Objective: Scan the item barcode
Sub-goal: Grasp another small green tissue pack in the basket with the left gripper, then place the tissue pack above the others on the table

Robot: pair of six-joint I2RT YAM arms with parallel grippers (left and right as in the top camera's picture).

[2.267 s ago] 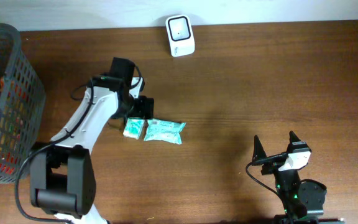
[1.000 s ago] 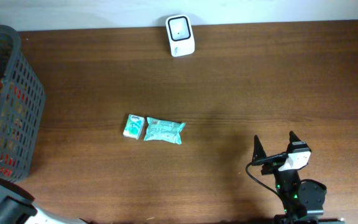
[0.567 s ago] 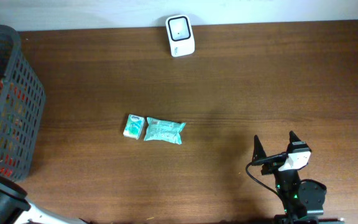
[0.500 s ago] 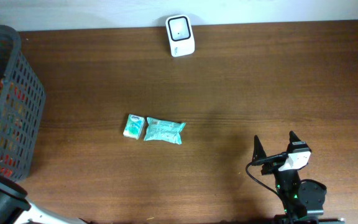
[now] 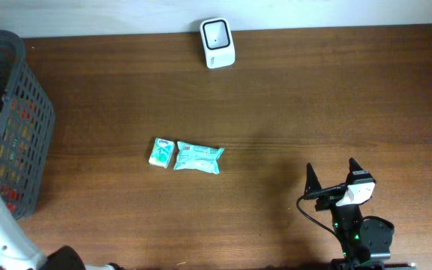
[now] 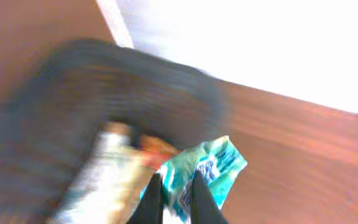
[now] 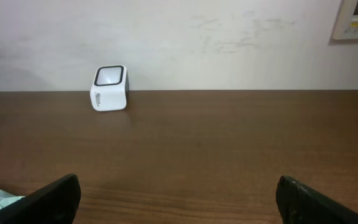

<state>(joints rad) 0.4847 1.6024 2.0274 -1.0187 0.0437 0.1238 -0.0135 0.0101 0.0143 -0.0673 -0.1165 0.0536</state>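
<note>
Left wrist view, left gripper (image 6: pixel 173 190) pinching a teal packet (image 6: pixel 216 163) near the basket (image 6: pixel 104 81), right gripper (image 7: pixel 179 198) spread wide

The dark brown wooden table (image 5: pixel 313 90) shows fine grain running lengthwise. The small white plastic barcode scanner (image 5: pixel 217 43) has a pale grey window framed in black. The small teal-and-white carton (image 5: pixel 161 152) and the teal crinkled foil pouch (image 5: pixel 198 157) both carry white print. The dark grey plastic lattice basket (image 5: pixel 28 112) shows red, orange and cream through its grid. The left gripper (image 6: pixel 174 198) is black, set against a teal plastic packet (image 6: pixel 213 165) with blue and white lettering. The right gripper (image 5: pixel 331 169) is black with a white block. The plain wall (image 7: pixel 229 37) is off-white.
</note>
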